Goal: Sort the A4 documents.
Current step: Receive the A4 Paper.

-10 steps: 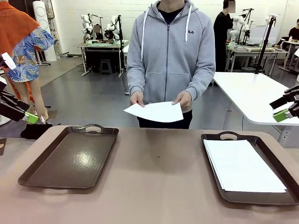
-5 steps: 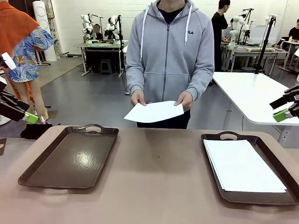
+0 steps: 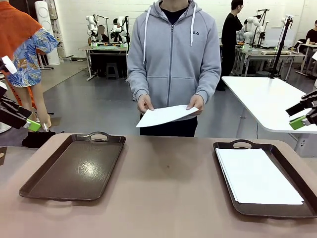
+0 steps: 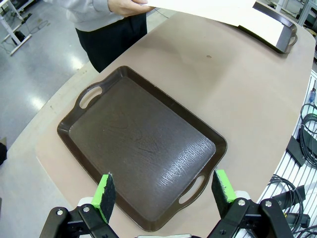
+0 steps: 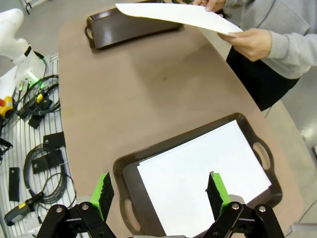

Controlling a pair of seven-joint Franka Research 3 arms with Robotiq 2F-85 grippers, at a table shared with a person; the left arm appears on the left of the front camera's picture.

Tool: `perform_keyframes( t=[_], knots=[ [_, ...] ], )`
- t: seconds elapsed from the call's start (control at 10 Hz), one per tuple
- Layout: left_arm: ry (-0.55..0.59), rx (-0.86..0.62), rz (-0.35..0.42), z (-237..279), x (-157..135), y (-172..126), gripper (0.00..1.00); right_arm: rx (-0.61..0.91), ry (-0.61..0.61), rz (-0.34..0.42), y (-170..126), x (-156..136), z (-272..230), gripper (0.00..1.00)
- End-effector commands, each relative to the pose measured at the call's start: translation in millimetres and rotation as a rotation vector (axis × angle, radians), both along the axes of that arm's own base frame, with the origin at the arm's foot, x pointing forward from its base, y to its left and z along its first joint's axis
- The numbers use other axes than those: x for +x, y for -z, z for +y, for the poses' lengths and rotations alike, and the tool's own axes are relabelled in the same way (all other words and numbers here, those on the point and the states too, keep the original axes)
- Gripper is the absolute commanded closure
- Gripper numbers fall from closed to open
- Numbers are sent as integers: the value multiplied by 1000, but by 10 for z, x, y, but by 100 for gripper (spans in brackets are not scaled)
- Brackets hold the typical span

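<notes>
Hands (image 3: 145,104) at upper centre held a thin white paper sheet (image 3: 166,115) out over the bench, apparently for handover, more sheets (image 3: 257,176) stacked lower right, both pincers (image 4: 164,191) (image 5: 160,193) apart, empty.

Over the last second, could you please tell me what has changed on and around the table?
The person has shifted slightly toward picture left, and the sheet in both hands has tilted flatter and moved a little right. Both trays, the paper stack and both open pincers, left pincer and right pincer, stayed put.
</notes>
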State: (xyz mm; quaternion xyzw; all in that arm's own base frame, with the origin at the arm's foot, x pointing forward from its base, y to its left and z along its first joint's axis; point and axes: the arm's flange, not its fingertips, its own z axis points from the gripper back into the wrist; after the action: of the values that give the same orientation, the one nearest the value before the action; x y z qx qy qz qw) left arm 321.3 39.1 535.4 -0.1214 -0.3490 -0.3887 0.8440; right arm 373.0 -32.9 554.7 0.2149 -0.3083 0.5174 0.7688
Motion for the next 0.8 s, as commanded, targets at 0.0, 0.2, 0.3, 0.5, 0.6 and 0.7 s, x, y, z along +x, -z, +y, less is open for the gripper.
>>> perform_keyframes(
  t=[0.0, 0.2, 0.3, 0.5, 0.6, 0.7],
  knots=[
    [4, -11, 2, 12, 3, 15, 0, -7, 0, 2, 0, -4, 8, 2],
    [4, -11, 2, 12, 3, 15, 0, -7, 0, 2, 0, -4, 8, 2],
    [4, -11, 2, 12, 3, 15, 0, -7, 0, 2, 0, -4, 8, 2],
    [4, -11, 2, 12, 3, 15, 0, -7, 0, 2, 0, -4, 8, 2],
    [4, -11, 2, 12, 3, 15, 0, -7, 0, 2, 0, -4, 8, 2],
    [4, -11, 2, 12, 3, 15, 0, -7, 0, 2, 0, -4, 8, 2]
  ],
)
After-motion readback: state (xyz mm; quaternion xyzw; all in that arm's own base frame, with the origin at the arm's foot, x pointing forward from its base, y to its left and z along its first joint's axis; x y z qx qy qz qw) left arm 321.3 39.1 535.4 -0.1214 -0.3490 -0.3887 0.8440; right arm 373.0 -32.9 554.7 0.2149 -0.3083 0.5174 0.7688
